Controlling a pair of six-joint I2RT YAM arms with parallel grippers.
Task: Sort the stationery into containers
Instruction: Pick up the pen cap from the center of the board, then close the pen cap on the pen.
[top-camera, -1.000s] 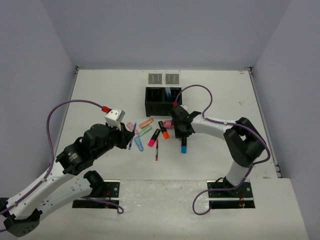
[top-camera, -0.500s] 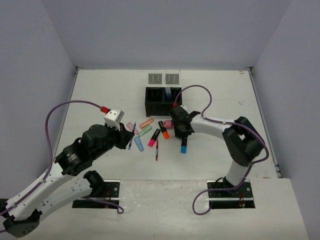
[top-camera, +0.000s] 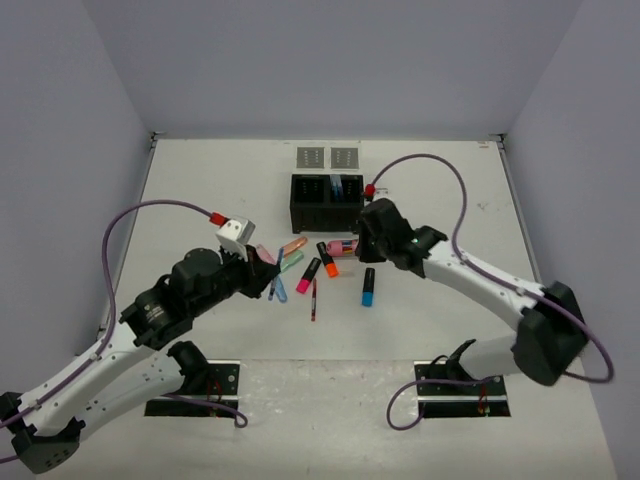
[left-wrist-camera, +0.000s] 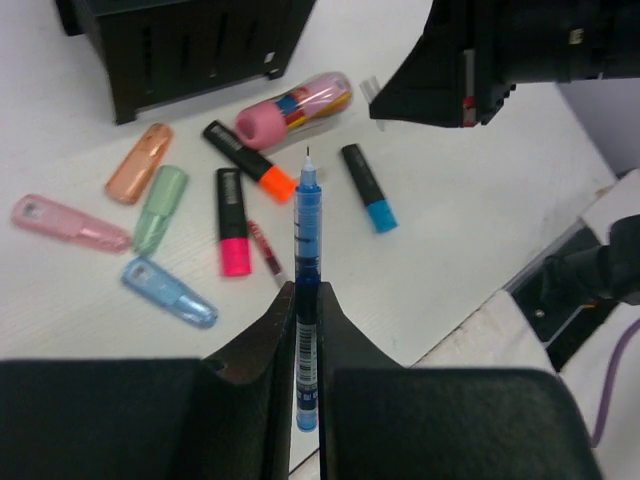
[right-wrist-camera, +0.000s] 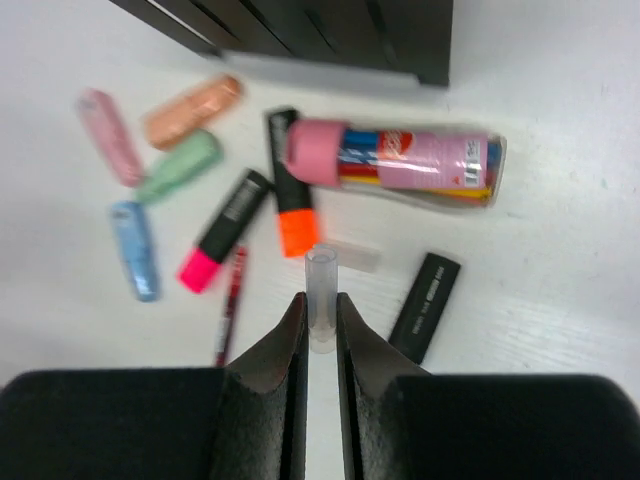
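Stationery mostly lies loose on the white table (top-camera: 200, 200), clustered just near of the black box (top-camera: 310, 208). My left pincer (left-wrist-camera: 307, 300) is clamped nearly closed on a blue pen (left-wrist-camera: 307, 225), tip pointing away from me, above the cluster's left part. My right pincer (right-wrist-camera: 321, 315) is pinched nearly closed on a small clear cap (right-wrist-camera: 321, 268), over the cluster's right part.

On the table:
- A pink-capped tube (right-wrist-camera: 400, 160) lies just near of the box.
- An orange highlighter (right-wrist-camera: 293, 215) is right beside its cap.
- A pink highlighter (right-wrist-camera: 222, 245) is left of that.
- A thin red pen (right-wrist-camera: 230, 315) lies nearer.
- A blue highlighter (top-camera: 368, 287) lies apart on the right.
- A second clear piece (right-wrist-camera: 350, 255) lies by the orange tip.
- Further left are a salmon highlighter (right-wrist-camera: 193, 110) and a green highlighter (right-wrist-camera: 180, 165) side by side.
- A pink piece (right-wrist-camera: 110, 135) and a blue piece (right-wrist-camera: 133, 250) are leftmost.

Two grey trays (top-camera: 312, 157) sit just far of the box.
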